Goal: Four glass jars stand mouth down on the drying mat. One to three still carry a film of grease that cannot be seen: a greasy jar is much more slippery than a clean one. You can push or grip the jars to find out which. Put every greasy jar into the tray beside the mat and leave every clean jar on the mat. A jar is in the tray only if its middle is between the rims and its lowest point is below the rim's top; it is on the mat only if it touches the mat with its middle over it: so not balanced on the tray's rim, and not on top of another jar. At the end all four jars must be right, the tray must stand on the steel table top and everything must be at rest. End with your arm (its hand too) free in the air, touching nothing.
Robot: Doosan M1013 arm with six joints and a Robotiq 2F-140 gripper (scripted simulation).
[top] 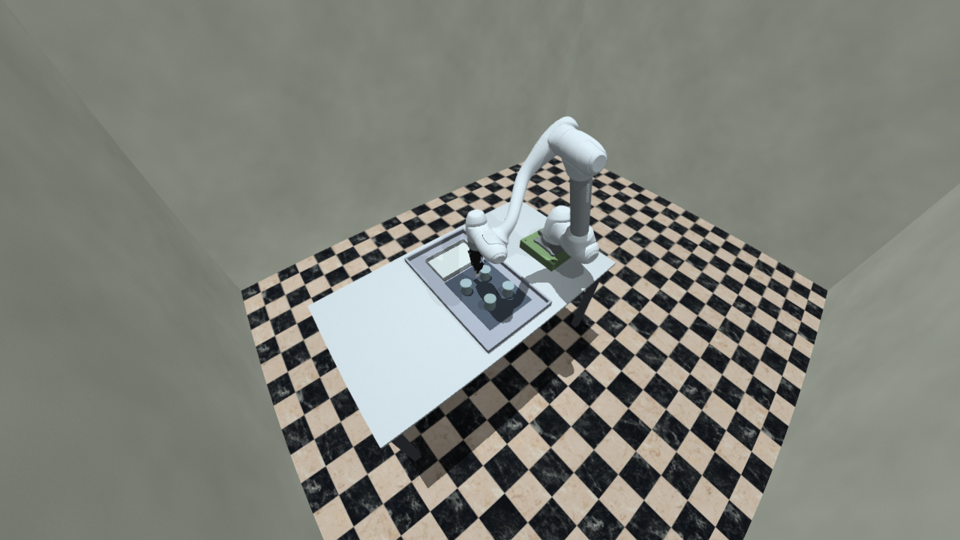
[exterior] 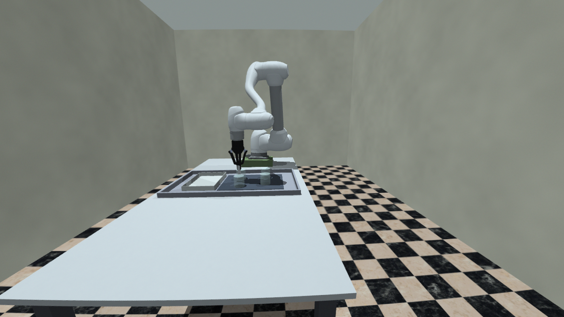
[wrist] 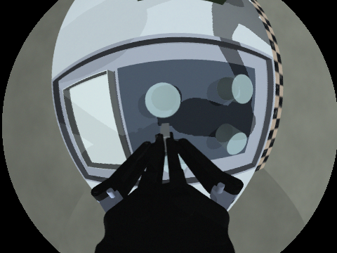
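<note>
My gripper (wrist: 166, 128) was pinched fully shut with nothing in it, fingertips hanging right beside one jar (wrist: 162, 100) on the drying mat (wrist: 192, 77). All four jars (top: 487, 289) sat mouth down on that mat, up near the desk (exterior: 189, 244) end where my arm's base is. The tray (top: 448, 263) sat just beside the mat, no jars inside.
</note>
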